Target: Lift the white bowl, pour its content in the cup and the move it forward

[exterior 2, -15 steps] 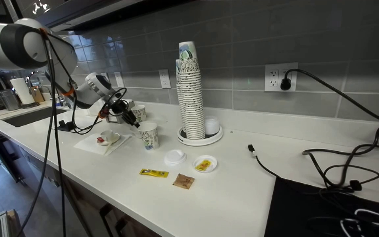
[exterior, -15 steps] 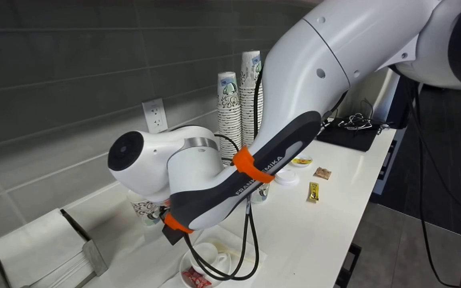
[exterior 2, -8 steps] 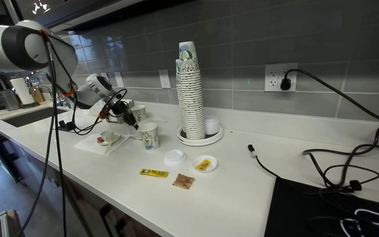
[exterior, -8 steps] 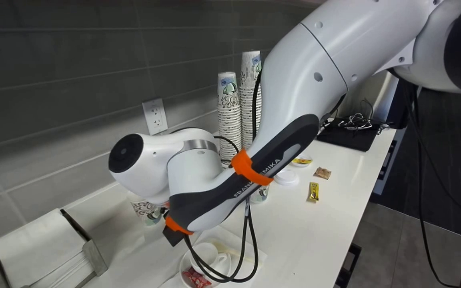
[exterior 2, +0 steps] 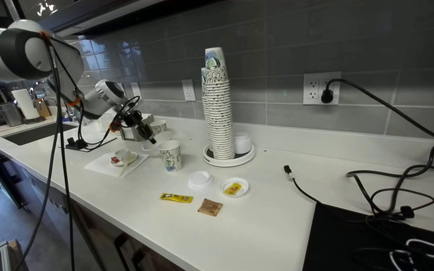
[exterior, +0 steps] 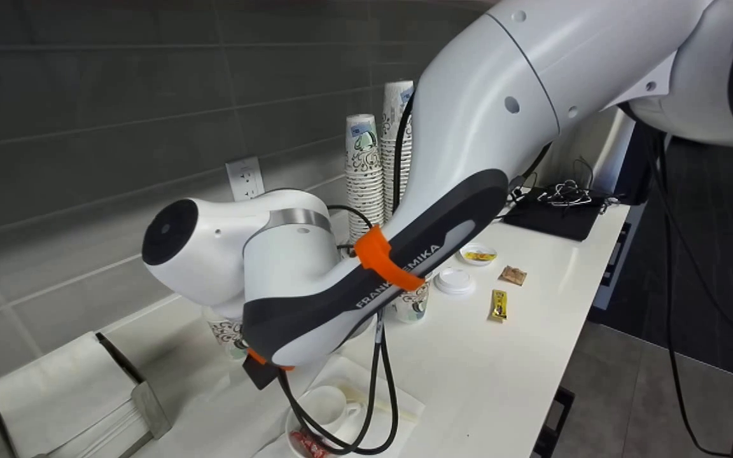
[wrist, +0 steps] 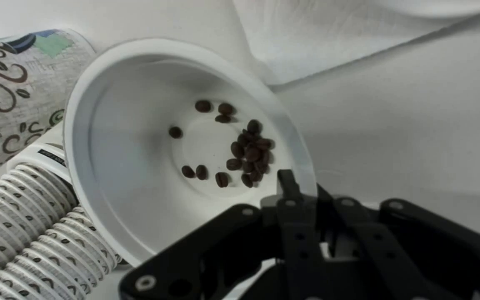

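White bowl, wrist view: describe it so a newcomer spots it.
Start at the stacks of printed paper cups, lower left. Up and right of them, a round white bowl fills the middle, its rim clamped in the black pincer. Unlike those cups, it is plain, wide-mouthed and holds dark coffee beans.

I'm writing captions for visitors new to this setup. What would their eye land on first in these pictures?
Probably the white bowl, large in the wrist view, with dark beans lying inside and its rim held by the black tool. Next, in an exterior view, the big white arm with its orange bands stretches across the picture. In both exterior views, tall stacks of patterned cups stand before the gray tiled wall.
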